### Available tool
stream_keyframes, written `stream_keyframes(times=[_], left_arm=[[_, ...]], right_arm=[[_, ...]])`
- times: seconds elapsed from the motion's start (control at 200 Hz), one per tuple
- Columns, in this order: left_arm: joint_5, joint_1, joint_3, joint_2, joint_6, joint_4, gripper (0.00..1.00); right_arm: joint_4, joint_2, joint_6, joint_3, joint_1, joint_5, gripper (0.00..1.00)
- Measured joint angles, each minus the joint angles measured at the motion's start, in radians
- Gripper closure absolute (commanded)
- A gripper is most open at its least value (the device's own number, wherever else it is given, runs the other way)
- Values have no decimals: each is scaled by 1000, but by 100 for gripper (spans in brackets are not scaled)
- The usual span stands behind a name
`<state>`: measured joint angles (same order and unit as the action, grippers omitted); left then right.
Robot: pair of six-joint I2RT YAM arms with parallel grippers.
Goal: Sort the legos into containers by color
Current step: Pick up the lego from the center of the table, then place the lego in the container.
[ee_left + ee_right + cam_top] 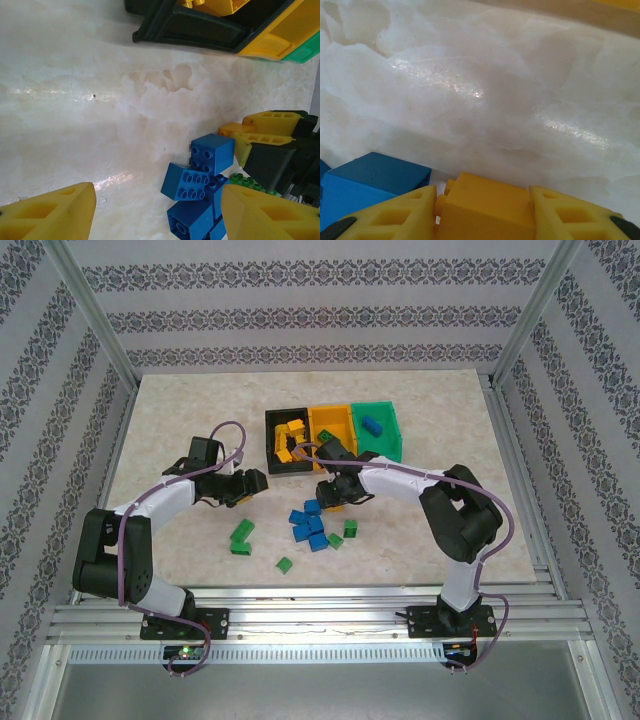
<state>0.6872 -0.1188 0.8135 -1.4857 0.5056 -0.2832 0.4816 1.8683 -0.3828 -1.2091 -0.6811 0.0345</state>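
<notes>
Down at bottom centre of the right wrist view, right gripper (481, 194) clamped on a yellow lego (485, 212); left gripper (157, 200) spread wide, empty.

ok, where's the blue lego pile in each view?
Top external: blue lego pile, frame centre.
Left wrist: bottom, right of centre.
Right wrist: one blue brick, lower left.
Shared landmark: right gripper beside it, shut on a yellow lego.

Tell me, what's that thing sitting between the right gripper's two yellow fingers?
A yellow-orange lego sits between the fingers of the right gripper, seen in the right wrist view. A blue lego lies just beside it.
</notes>
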Motion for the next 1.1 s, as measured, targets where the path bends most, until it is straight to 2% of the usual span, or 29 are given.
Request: stream_keyframes(times=[0.165,0.28,0.475,0.61,0.739,0.914,1.099], left_arm=[[0,-5,0,0,0,0,33],[0,-5,0,0,0,0,33],[0,-5,-6,19,0,0,33],[-5,-5,-18,49,0,-1,33],[-10,-5,-32,79,0,-2,33],[-18,-5,-68,122,0,-8,33],[-1,-5,-84,114,0,-1,33]], right_arm=[[27,-1,13,-34,12,8,56],[32,0,24,-126,22,24,56],[12,103,49,-435,37,49,54],[5,256,53,-678,58,64,41],[27,398,50,-874,90,75,36],[27,386,48,-829,106,88,36],[-9,206,49,-534,102,90,36]])
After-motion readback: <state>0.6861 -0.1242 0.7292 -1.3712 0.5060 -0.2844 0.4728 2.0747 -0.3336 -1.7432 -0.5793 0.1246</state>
